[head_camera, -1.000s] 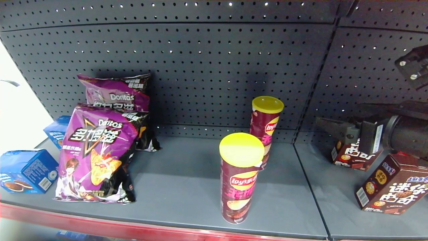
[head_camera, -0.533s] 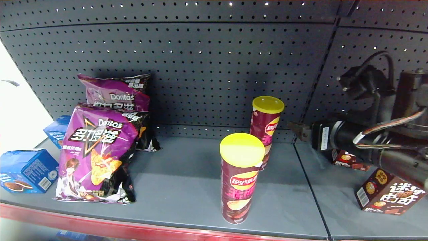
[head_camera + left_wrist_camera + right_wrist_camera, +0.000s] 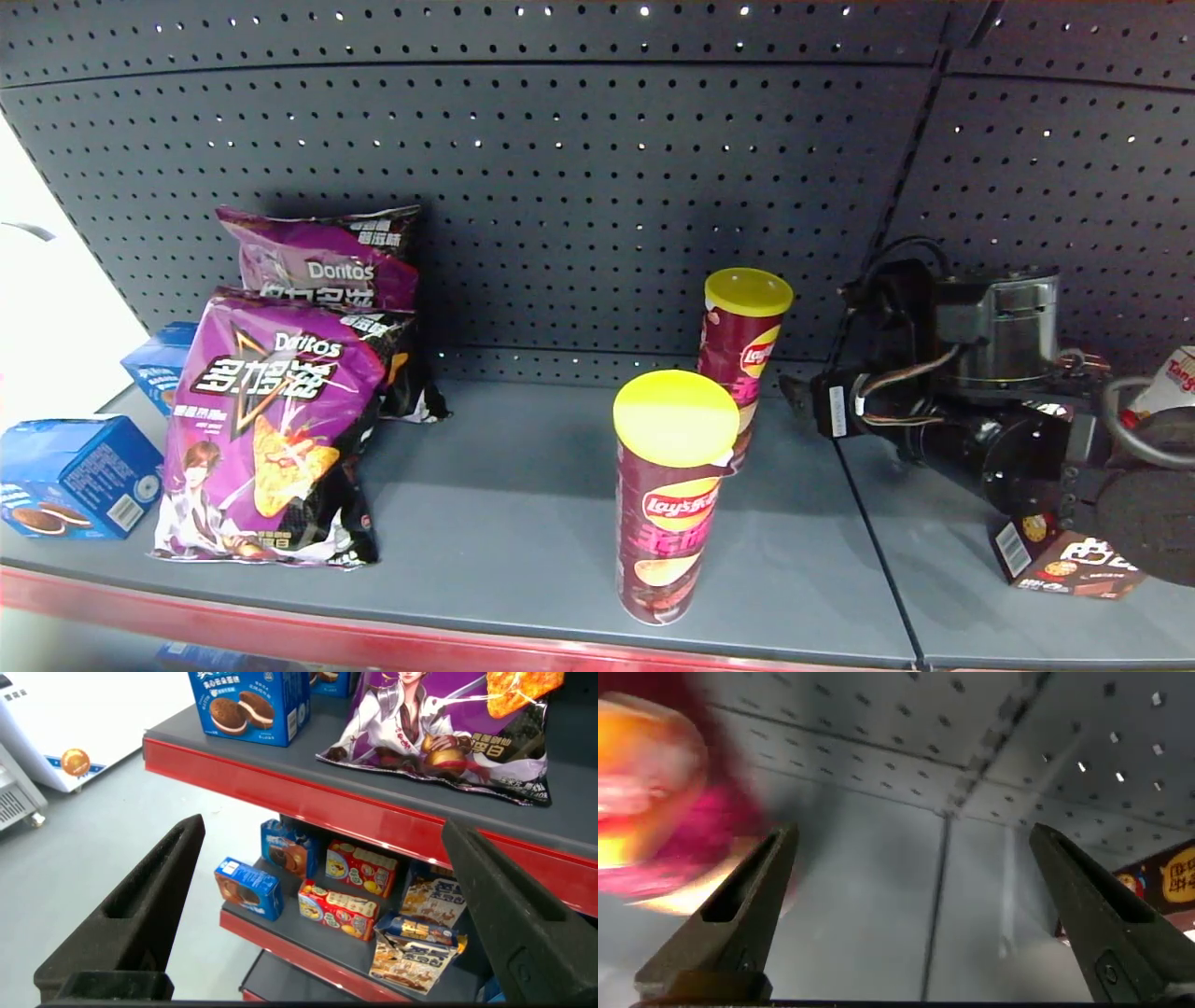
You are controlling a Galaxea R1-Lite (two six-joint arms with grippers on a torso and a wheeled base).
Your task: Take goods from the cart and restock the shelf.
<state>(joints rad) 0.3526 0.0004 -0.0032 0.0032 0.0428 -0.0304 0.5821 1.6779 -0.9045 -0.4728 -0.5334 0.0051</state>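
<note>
Since a second ago the right arm has swung across the shelf toward the rear chip can. Its pincer is now just beside that can on the right, spread wide and empty. The purple chip bags stand well left of the rear can. The front chip can stands near it, toward the shelf edge. The left pincer, also open and empty, hangs far left of the can and lower. I judge the rear can is being approached; next the jaws must close around it without tipping it.
</note>
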